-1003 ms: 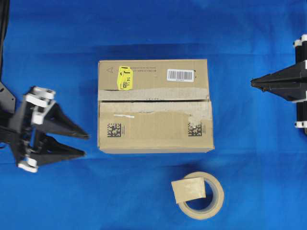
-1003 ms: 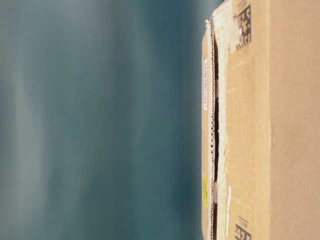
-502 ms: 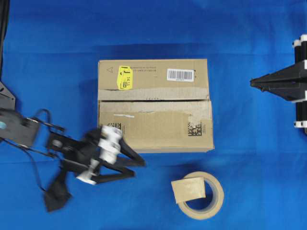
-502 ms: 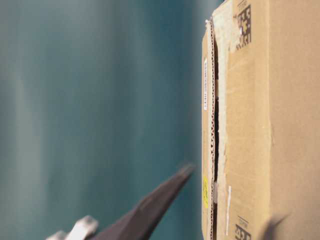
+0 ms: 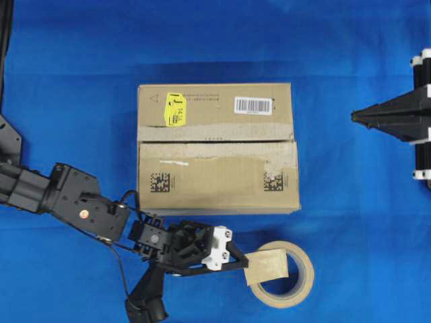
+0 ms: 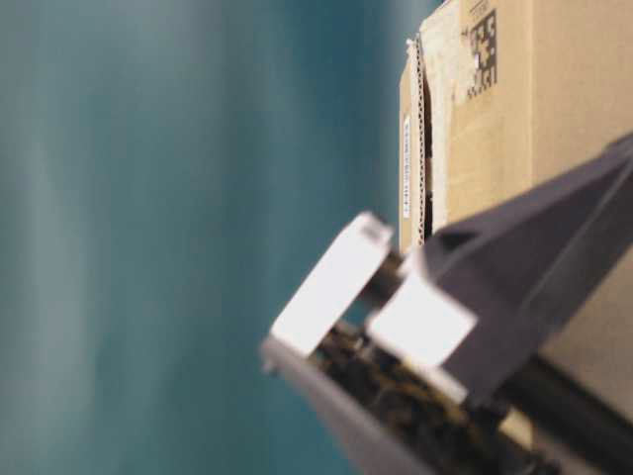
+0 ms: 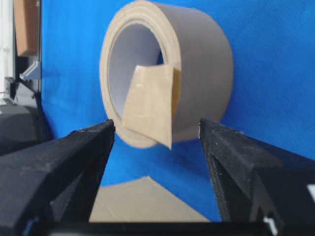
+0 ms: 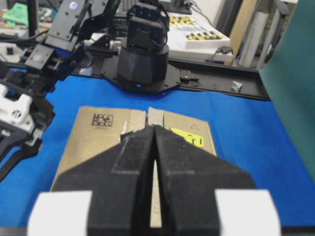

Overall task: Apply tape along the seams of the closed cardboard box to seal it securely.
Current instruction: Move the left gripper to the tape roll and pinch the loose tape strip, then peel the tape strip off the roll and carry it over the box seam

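Observation:
The cardboard box [image 5: 215, 178] lies mid-table, its seam [image 5: 215, 140] running left to right between pale torn tape remnants. The square tan tape piece [image 5: 266, 267] hangs off the beige tape roll [image 5: 296, 282] in front of the box. My left gripper [image 5: 242, 262] is open and empty, its tips just left of the piece. In the left wrist view the piece [image 7: 147, 98] hangs ahead between the fingers [image 7: 78, 147], apart from both. My right gripper [image 5: 357, 118] is shut and empty, right of the box, and points at the box [image 8: 98, 130] in its wrist view.
Blue cloth covers the table [image 5: 81, 81]. My left arm [image 5: 74, 202] stretches along the box's front-left corner. In the table-level view the left gripper's body [image 6: 445, 327] blocks much of the box [image 6: 534, 99].
My left arm has swung from the box's left side round to its front, and the open gripper now faces the tape roll. The right arm has not moved.

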`<move>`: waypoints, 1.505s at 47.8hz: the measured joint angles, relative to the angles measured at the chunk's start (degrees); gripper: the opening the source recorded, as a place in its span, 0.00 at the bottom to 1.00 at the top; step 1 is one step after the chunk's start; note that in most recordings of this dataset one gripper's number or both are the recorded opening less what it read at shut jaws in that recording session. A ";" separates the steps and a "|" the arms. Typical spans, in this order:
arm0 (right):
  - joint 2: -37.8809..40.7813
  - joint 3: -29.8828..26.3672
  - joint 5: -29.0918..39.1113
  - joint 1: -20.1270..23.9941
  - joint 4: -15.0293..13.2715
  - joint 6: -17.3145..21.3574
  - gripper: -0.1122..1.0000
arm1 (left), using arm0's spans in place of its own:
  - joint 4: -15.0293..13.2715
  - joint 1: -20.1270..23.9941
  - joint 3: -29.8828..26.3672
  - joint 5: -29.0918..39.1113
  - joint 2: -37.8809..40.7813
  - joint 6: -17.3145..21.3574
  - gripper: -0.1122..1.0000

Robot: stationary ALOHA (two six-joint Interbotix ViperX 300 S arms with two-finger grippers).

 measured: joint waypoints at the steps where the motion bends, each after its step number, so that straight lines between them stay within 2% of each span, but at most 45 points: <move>1: 0.00 0.00 0.00 -0.09 0.00 -0.09 0.12 | -0.09 0.09 -0.35 -0.09 0.44 0.09 0.70; 12: 0.00 0.00 0.09 0.00 0.00 0.00 0.12 | -0.09 1.32 -3.43 -0.18 3.60 0.18 0.70; 21: 0.00 0.00 0.97 0.00 0.09 0.00 0.12 | -0.09 1.32 -3.87 -0.09 4.22 -0.09 0.64; 24: 0.00 0.00 1.32 -0.09 0.00 0.00 0.12 | -0.09 1.32 -3.87 0.35 4.22 -0.97 0.55; 32: -0.09 0.00 1.58 0.00 0.09 0.00 0.12 | -0.70 1.23 -4.22 3.69 4.31 -2.37 0.17; 35: -0.09 0.00 2.02 0.00 0.09 0.00 0.12 | -0.79 1.14 -4.39 4.48 4.22 -3.08 0.10; 52: -0.09 0.00 3.08 -0.09 0.09 0.00 0.12 | -0.88 0.97 -4.48 5.89 2.81 -3.25 0.10; 64: -0.18 0.00 3.69 -0.09 0.00 0.00 0.12 | -0.88 0.88 -3.60 8.17 -4.75 -2.81 0.10; 72: -0.18 0.00 3.87 0.00 0.00 0.00 0.11 | -0.70 2.02 -0.62 8.70 -10.99 -2.02 0.10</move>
